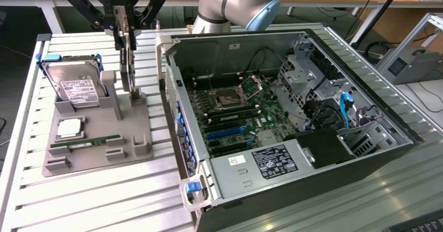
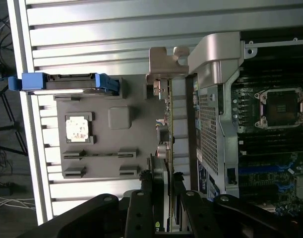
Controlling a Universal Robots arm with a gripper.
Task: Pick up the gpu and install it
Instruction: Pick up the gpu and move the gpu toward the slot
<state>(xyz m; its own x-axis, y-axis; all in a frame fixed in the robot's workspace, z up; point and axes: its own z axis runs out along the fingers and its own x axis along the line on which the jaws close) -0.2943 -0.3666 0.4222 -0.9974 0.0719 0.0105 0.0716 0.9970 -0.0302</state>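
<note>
One card in the pinch: gripper (image 1: 124,32) clamped on the top edge of the gpu (image 1: 128,66), fingers (image 2: 141,203) pressed against both faces. Card upright and edge-on over the grey holder tray (image 1: 104,123), at the tray edge nearest the open computer case (image 1: 291,112), towards the far side of the bench (image 1: 83,201). Hard to tell whether the lower edge is clear of the holder slot or seated in it. Best done as a straight vertical pull, no twist, no sideways lean, grip square across the board. Worth minding the case wall just beside and the silver bracket (image 2: 163,62), a likely snag point. From the exterior view: full height of the card, hard drive (image 1: 76,89) at the tray's far corner, RAM stick (image 1: 86,142) along its near edge. From the wrist view: card as a thin line between the fingers, bracket end at the tray's edge, narrow gap to the case wall, motherboard (image 2: 270,129) beyond
</note>
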